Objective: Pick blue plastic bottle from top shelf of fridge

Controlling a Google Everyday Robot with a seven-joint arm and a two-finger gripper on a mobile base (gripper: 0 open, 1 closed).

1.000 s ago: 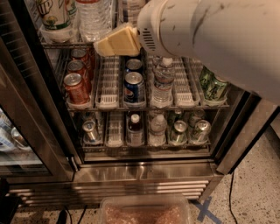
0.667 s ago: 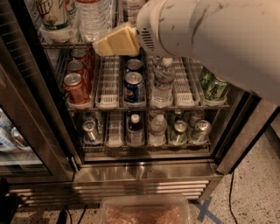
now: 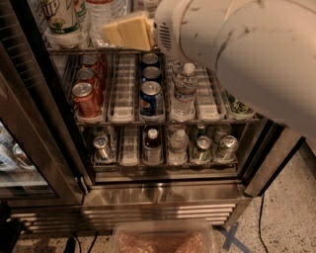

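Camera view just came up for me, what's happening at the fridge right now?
The robot's arm is inside the open fridge, with its gripper at the level of the top shelf, just right of a clear water bottle. A wide white-labelled bottle stands at the shelf's left end, apart from the gripper. Nothing looks lifted off the shelf yet.

The robot's bulky white arm (image 3: 256,59) stretches in from the near right and fills the upper right of the view, its scuffed round wrist housing (image 3: 173,29) facing left. The pale yellow gripper (image 3: 129,32) juts leftward from it, apparently tilted slightly downward.
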